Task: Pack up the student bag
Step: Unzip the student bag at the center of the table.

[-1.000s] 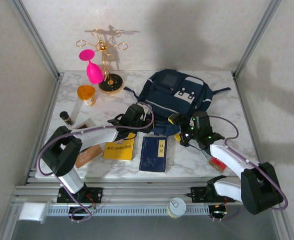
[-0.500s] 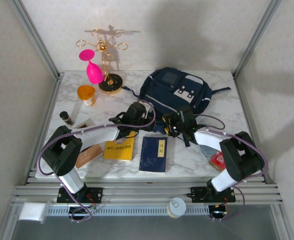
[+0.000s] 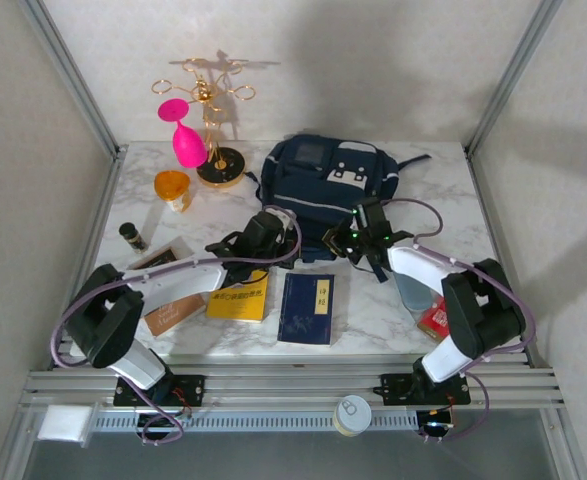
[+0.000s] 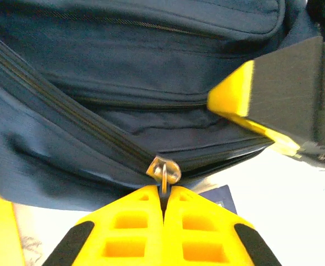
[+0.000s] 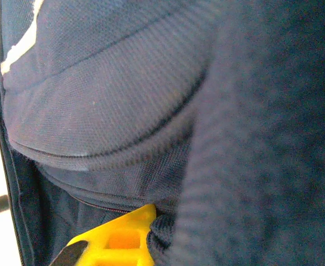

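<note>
The student bag (image 3: 323, 180), navy blue with pale trim and a grey patch, lies at the back middle of the table. My left gripper (image 3: 289, 246) is at its near left edge, shut on the metal zipper pull (image 4: 164, 170), with the closed fingertips (image 4: 145, 208) right below the zipper track. My right gripper (image 3: 350, 240) is at the bag's near right edge, shut on a fold of the bag's fabric (image 5: 173, 238). One yellow finger (image 5: 118, 238) shows beside that fold. The right gripper's finger (image 4: 273, 94) also shows in the left wrist view, pressed against the bag.
A yellow book (image 3: 238, 298) and a small navy book (image 3: 308, 307) lie in front of the bag. A gold stand (image 3: 216, 125), pink glass (image 3: 185, 142), orange cup (image 3: 172, 187) and dark bottle (image 3: 131, 235) stand at the left. A blue-grey item (image 3: 413, 292) and red item (image 3: 435, 322) sit right.
The right gripper has swung in to the bag's near edge and shut on its fabric. The bag has shifted left and back. The left gripper has stayed shut on the zipper pull.
</note>
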`<act>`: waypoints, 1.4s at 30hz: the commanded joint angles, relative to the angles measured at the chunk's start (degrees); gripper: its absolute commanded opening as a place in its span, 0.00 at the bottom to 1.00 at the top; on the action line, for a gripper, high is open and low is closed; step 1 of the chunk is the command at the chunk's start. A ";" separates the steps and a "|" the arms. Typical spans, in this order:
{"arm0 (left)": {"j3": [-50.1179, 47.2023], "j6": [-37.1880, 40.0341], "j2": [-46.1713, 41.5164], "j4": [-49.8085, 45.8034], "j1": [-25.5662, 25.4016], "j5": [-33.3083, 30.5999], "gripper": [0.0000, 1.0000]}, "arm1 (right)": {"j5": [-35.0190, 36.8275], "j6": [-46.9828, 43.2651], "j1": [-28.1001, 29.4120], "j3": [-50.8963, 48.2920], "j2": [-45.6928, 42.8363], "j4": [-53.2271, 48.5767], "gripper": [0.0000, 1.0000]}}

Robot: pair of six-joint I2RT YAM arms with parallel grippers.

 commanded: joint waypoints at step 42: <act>6.64 8.16 6.80 -5.70 2.93 14.59 0.51 | 7.96 15.18 -1.46 -5.40 -5.85 -1.08 0.88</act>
